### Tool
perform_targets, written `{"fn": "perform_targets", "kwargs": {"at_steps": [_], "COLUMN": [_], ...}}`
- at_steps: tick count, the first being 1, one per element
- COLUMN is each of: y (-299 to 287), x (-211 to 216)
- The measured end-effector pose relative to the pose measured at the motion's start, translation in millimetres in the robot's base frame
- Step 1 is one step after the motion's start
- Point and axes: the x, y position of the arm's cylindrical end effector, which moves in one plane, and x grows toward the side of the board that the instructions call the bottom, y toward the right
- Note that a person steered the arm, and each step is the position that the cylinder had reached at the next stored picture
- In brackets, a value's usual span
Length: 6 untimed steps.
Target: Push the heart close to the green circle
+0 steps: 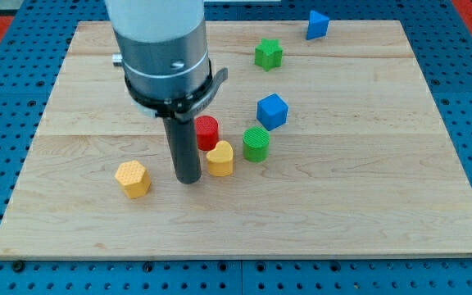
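The yellow heart [220, 158] lies near the board's middle. The green circle [256, 144] stands just to its right, a small gap between them. My tip [188, 179] rests on the board right at the heart's left side, close to touching it. A red cylinder [207, 131] stands just above the heart, partly hidden behind my rod.
A yellow hexagon [133, 179] lies left of my tip. A blue cube [272, 111] sits above the green circle. A green star [268, 54] and a blue triangular block [317, 24] are near the view's top. The wooden board [383, 188] has blue pegboard around it.
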Motion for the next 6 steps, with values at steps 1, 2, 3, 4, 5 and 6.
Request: {"fn": "perform_targets", "kwargs": {"at_steps": [1,2,3,4,5,6], "y": [2,7,8,18,33,35], "x": [11,10,-5,-9,-9,10]}}
